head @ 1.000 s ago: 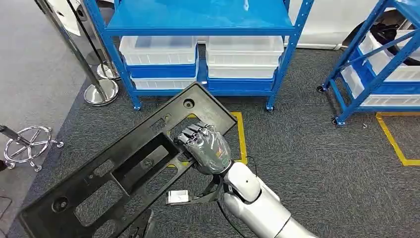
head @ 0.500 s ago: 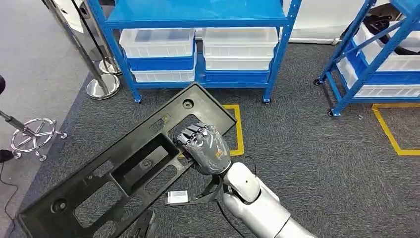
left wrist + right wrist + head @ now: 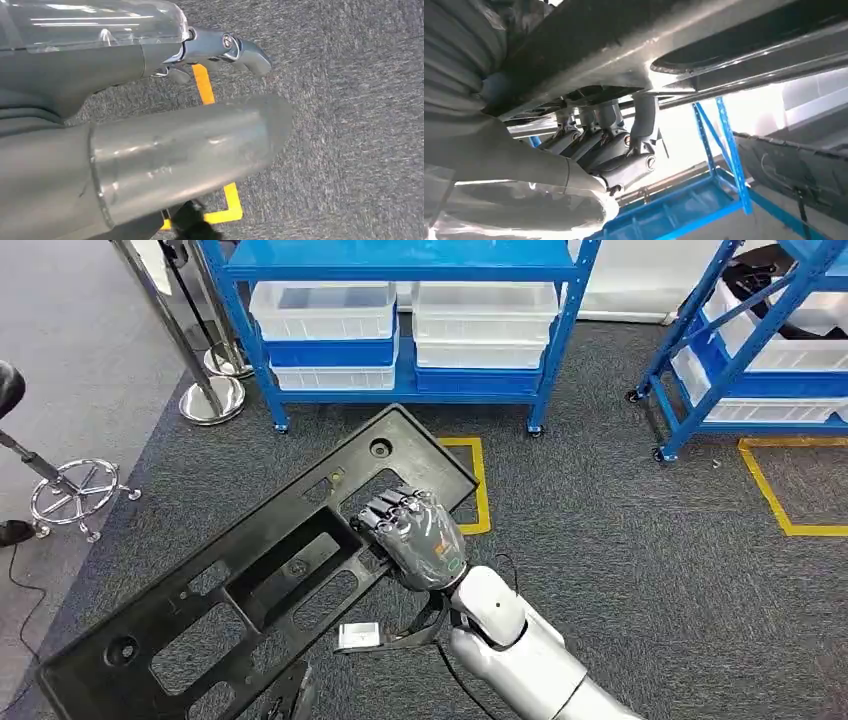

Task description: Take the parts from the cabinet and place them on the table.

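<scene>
A long black plastic panel with several cut-outs runs slantwise from the lower left toward the middle of the head view, held up above the carpet. My right hand grips its edge near the upper end, fingers curled through a cut-out. From the right wrist view the same fingers hook under the panel's underside. My left hand hangs over the grey carpet with its thumb and fingers apart and nothing between them.
A blue shelf rack with white bins stands ahead, and a second blue rack stands at the right. Yellow floor tape marks the carpet. A chrome stool base and a stanchion foot are at the left.
The whole floor scene has shifted in the picture, so the camera has moved. The panel and my right hand keep the same place and grip.
</scene>
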{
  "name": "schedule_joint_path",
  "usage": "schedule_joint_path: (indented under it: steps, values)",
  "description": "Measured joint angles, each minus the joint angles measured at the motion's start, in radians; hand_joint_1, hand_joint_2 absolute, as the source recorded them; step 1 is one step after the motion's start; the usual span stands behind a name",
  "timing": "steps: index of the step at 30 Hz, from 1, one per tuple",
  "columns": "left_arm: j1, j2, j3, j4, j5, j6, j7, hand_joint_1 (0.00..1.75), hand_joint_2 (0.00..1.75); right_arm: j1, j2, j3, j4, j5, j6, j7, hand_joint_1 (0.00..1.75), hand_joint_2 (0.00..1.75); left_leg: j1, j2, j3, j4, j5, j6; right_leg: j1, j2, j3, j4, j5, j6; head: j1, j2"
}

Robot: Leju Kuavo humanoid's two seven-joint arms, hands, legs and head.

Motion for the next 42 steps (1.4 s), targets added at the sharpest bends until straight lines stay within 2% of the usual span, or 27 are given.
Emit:
schedule_joint_path:
  steps: [4,6,8,9,10,12,13,14,15,16,18,20,22,23,24,25,27,28,29,30,31,34,35,36,39,40,42]
  values:
    - [0.004,0.000,0.000,0.000,0.000,0.000,0.001,0.00,0.00,-0.002,0.000,0.000,0.002,0.000,0.000,0.001,1.75,1.75,0.005,-0.002,-0.009,-0.002,0.024,-0.029,0.000,-0.001,-0.021,-0.002,0.026,-0.037,0.001,0.000]
    - [0.005,-0.001,0.000,0.000,0.000,0.000,0.001,0.00,0.00,-0.005,0.002,0.000,0.003,0.000,0.000,0.000,1.75,1.75,0.009,-0.005,-0.039,0.065,-0.066,-0.039,-0.001,-0.004,-0.043,-0.002,0.047,-0.055,0.000,0.000]
    - [0.005,-0.001,0.000,0.000,0.000,0.000,0.001,0.00,0.00,-0.004,0.002,0.000,0.003,0.000,0.001,0.000,1.75,1.75,0.010,-0.005,-0.083,0.220,-0.172,-0.047,0.003,-0.004,-0.071,-0.002,0.068,-0.058,0.001,0.000]
    - [0.005,-0.001,0.000,0.000,0.000,0.000,0.001,0.00,0.00,-0.004,0.002,0.000,0.005,0.000,0.001,0.000,1.75,1.75,0.010,-0.005,-0.095,0.281,-0.196,-0.048,0.004,-0.004,-0.086,-0.001,0.078,-0.058,0.000,0.000]
    - [0.006,-0.001,0.000,0.000,-0.002,-0.001,0.001,0.00,0.00,-0.004,0.002,0.000,0.007,0.000,0.001,0.001,1.75,1.75,0.010,-0.005,-0.089,0.306,-0.192,-0.047,0.006,-0.004,-0.100,0.000,0.089,-0.058,0.000,0.000]
    - [0.005,-0.001,0.000,0.000,-0.002,-0.002,0.001,0.00,0.00,-0.004,0.002,0.000,0.009,0.000,0.001,0.000,1.75,1.75,0.008,-0.006,-0.017,0.234,-0.135,-0.039,0.009,-0.004,-0.125,0.002,0.107,-0.055,0.000,0.000]
    - [0.004,-0.001,-0.001,0.000,-0.003,-0.002,0.001,0.00,0.00,-0.004,0.002,0.000,0.009,0.000,0.001,0.000,1.75,1.75,0.007,-0.007,0.051,0.144,-0.105,-0.031,0.010,-0.003,-0.135,0.003,0.116,-0.054,0.000,0.000]
    - [0.000,-0.001,-0.003,0.000,-0.003,-0.002,0.001,0.00,0.00,-0.006,0.003,0.000,0.009,0.000,0.000,0.001,1.75,1.75,0.002,-0.009,0.119,0.052,-0.108,-0.019,0.009,-0.002,-0.139,0.004,0.126,-0.051,0.000,0.000]
    - [-0.003,-0.001,-0.004,0.000,-0.003,-0.002,0.001,0.00,0.00,-0.008,0.004,0.000,0.009,0.001,-0.001,0.001,1.75,1.75,-0.003,-0.009,0.161,-0.017,-0.137,-0.011,0.013,-0.002,-0.146,0.004,0.133,-0.045,0.000,0.000]
    - [-0.006,-0.001,-0.006,0.000,-0.004,-0.002,0.000,0.00,0.00,-0.009,0.005,0.000,0.009,0.003,-0.001,0.001,1.75,1.75,-0.004,-0.009,0.154,-0.014,-0.130,-0.011,0.009,-0.005,-0.145,-0.001,0.143,-0.038,0.000,0.000]
    - [-0.004,-0.001,-0.008,0.000,-0.006,-0.003,0.001,0.00,0.00,-0.011,0.005,0.000,0.009,0.003,-0.002,0.001,1.75,1.75,-0.012,-0.008,0.144,-0.024,-0.121,0.006,0.004,-0.007,-0.142,-0.011,0.160,-0.025,0.000,0.000]
    - [-0.004,-0.004,-0.009,0.000,-0.006,-0.004,0.001,0.00,0.00,-0.010,0.004,0.000,0.010,0.004,-0.003,0.000,1.75,1.75,0.000,0.001,0.147,-0.053,-0.083,0.017,0.005,-0.005,-0.147,-0.011,0.158,-0.012,0.000,0.000]
    - [-0.009,-0.006,-0.011,0.000,-0.006,-0.004,0.001,0.00,0.00,-0.013,0.003,0.000,0.012,0.006,-0.004,0.001,1.75,1.75,0.000,-0.002,0.120,-0.060,-0.056,0.036,0.006,0.000,-0.183,0.087,0.031,-0.007,0.001,0.000]
    - [-0.009,-0.006,-0.013,0.000,-0.007,-0.005,0.000,0.00,0.00,-0.012,0.003,0.000,0.015,0.006,-0.004,0.004,1.75,1.75,0.000,-0.001,0.106,-0.060,-0.046,0.032,0.004,-0.001,-0.202,0.163,-0.023,-0.004,0.002,0.000]
    - [-0.008,-0.006,-0.014,0.000,-0.006,-0.005,0.000,0.00,0.00,-0.012,0.003,0.000,0.017,0.005,-0.004,0.005,1.75,1.75,-0.001,-0.001,0.092,-0.059,-0.037,0.031,0.002,-0.001,-0.215,0.227,-0.049,-0.001,0.001,0.000]
    - [-0.007,-0.006,-0.014,0.000,-0.004,-0.005,-0.003,0.00,0.00,-0.011,0.003,0.000,0.020,-0.007,-0.003,0.003,1.75,1.75,-0.001,-0.001,0.078,-0.057,-0.030,0.029,0.001,-0.001,-0.215,0.265,-0.048,0.002,0.002,0.000]
    - [-0.007,-0.008,-0.014,0.000,0.001,0.000,-0.012,0.00,0.00,-0.010,0.003,-0.001,0.026,-0.063,0.004,-0.004,1.75,1.75,0.002,0.000,0.050,-0.049,-0.015,0.022,-0.003,-0.001,-0.159,0.222,0.010,0.005,0.001,0.000]
    - [-0.007,-0.009,-0.013,0.000,0.002,0.003,-0.016,0.00,0.00,-0.010,0.004,-0.002,0.026,-0.093,0.009,-0.010,1.75,1.75,0.003,0.000,0.037,-0.040,-0.011,0.017,-0.006,-0.002,-0.097,0.142,0.037,0.005,0.002,0.000]
    - [-0.007,-0.011,-0.014,0.000,0.003,0.004,-0.016,0.00,0.00,-0.011,0.005,-0.003,0.026,-0.106,0.010,-0.015,1.75,1.75,0.004,-0.001,0.028,-0.029,-0.008,0.013,-0.008,-0.004,-0.032,0.055,0.041,0.006,0.001,0.000]
    - [-0.007,-0.011,-0.013,0.000,0.003,0.005,-0.017,0.00,0.00,-0.013,0.007,-0.006,0.026,-0.113,0.010,-0.015,1.75,1.75,0.000,-0.001,0.014,-0.020,-0.008,0.007,-0.003,-0.004,0.007,-0.008,0.007,0.003,0.002,0.000]
    - [-0.006,-0.011,-0.013,0.000,0.003,0.006,-0.017,0.00,0.00,-0.012,0.010,-0.008,0.026,-0.114,0.010,-0.016,1.75,1.75,0.001,0.000,0.010,-0.013,-0.004,0.000,0.003,0.001,-0.005,0.003,0.015,-0.011,0.000,0.000]
    - [-0.006,-0.011,-0.013,0.000,0.003,0.011,-0.020,0.00,0.00,-0.011,0.010,-0.010,0.029,-0.116,0.010,-0.019,1.75,1.75,0.002,-0.001,0.005,-0.008,0.007,-0.017,0.003,0.001,-0.013,-0.004,0.017,-0.032,0.002,0.000]
    - [-0.005,-0.011,-0.013,0.000,0.004,0.013,-0.020,0.00,0.00,-0.012,0.011,-0.010,0.029,-0.118,0.008,-0.025,1.75,1.75,0.005,-0.003,-0.003,0.002,-0.002,-0.022,-0.002,-0.002,-0.015,-0.007,0.025,-0.043,0.002,0.000]
    - [-0.004,-0.011,-0.013,0.000,0.005,0.013,-0.022,0.00,0.00,-0.012,0.013,-0.010,0.029,-0.122,0.005,-0.028,1.75,1.75,0.006,-0.005,-0.016,0.035,-0.037,-0.028,-0.002,-0.001,-0.020,-0.007,0.030,-0.050,0.000,0.000]
    - [0.000,-0.011,-0.013,0.000,0.010,0.019,-0.025,0.00,0.00,-0.004,0.020,-0.016,0.028,-0.150,0.001,-0.040,1.75,1.75,0.009,-0.005,-0.099,0.254,-0.158,-0.041,0.003,-0.002,-0.036,-0.005,0.040,-0.057,0.000,0.000]
    - [0.002,-0.011,-0.013,0.000,0.010,0.020,-0.026,0.00,0.00,-0.001,0.020,-0.018,0.029,-0.157,0.002,-0.047,1.75,1.75,0.009,-0.005,-0.113,0.300,-0.168,-0.041,0.004,-0.002,-0.040,-0.004,0.043,-0.056,0.000,0.000]
    - [0.007,-0.011,-0.013,0.000,0.009,0.021,-0.029,0.00,0.00,0.002,0.020,-0.019,0.028,-0.167,0.010,-0.058,1.75,1.75,0.009,-0.005,-0.070,0.246,-0.122,-0.035,0.006,0.000,-0.045,-0.002,0.046,-0.055,0.000,0.000]
